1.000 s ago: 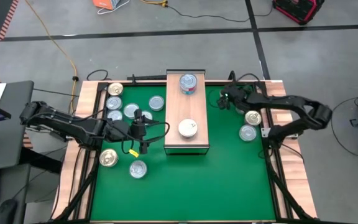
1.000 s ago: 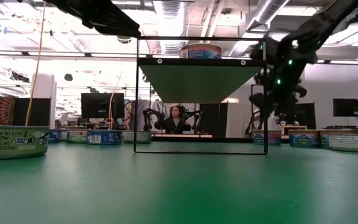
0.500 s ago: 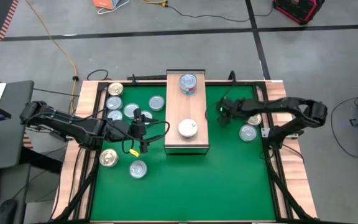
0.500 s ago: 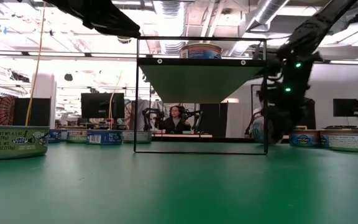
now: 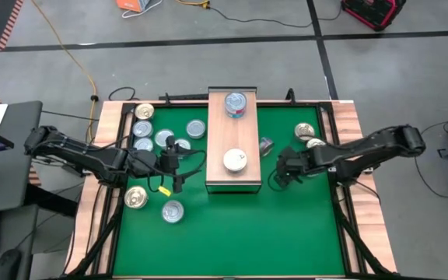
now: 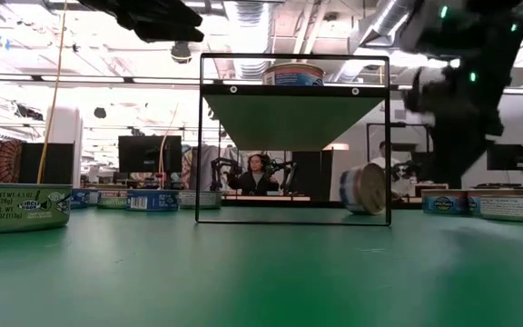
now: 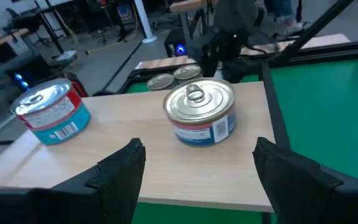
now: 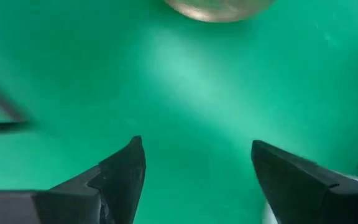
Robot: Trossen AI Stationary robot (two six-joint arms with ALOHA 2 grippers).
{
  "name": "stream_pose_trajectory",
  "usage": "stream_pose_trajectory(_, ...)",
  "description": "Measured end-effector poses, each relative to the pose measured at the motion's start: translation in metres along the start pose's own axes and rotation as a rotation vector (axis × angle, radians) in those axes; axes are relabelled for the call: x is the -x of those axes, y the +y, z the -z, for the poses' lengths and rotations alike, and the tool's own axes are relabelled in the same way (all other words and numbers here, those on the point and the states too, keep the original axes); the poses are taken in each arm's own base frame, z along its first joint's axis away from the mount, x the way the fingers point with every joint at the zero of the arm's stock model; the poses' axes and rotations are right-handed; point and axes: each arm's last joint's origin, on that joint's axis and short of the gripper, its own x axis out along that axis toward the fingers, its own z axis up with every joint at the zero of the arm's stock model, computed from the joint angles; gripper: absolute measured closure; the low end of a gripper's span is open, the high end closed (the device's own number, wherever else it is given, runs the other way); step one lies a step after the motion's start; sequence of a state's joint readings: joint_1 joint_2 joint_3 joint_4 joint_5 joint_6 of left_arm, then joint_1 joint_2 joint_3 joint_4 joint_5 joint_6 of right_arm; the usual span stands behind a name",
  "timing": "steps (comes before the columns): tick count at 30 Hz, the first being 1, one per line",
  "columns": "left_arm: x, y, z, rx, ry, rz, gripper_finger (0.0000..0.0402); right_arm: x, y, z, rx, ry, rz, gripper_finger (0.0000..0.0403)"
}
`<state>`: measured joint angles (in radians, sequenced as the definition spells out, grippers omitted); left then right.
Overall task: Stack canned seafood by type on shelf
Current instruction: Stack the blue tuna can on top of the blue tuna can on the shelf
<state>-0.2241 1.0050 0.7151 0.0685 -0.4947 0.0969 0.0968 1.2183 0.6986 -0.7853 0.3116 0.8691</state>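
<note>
A green mat (image 5: 224, 225) covers the table; a person (image 6: 257, 173) sits beyond.

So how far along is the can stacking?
Early. Two cans sit on the shelf: a blue-silver one and a white-topped one. Nothing is held: the left gripper and right gripper are open. A can lies tipped on the mat, others unsorted.

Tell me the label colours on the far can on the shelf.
Red over light blue, clearest in the left wrist view.
</note>
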Motion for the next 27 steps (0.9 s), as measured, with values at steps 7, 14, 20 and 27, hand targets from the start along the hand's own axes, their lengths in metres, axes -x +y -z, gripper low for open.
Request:
stream_pose_trajectory(7, 0.001, -0.002, 0.009, 0.032, 0.086, 0.042, 0.0114, 0.028, 0.000, 0.007, 0.055, -0.222, 0.021, 0.0088)
stream_pose_trajectory(14, 0.004, -0.007, 0.029, 0.019, 0.166, -0.080, 0.0114, 0.007, -0.005, 0.003, 0.051, -0.389, 0.183, 0.0088)
stream_pose_trajectory(20, 0.011, -0.012, 0.068, 0.021, 0.191, -0.177, 0.0114, -0.027, -0.010, -0.009, 0.068, -0.430, 0.219, 0.0088)
stream_pose_trajectory(27, 0.013, -0.014, 0.090, 0.077, 0.211, -0.182, 0.0114, -0.053, -0.040, -0.009, 0.027, -0.526, 0.255, 0.0104)
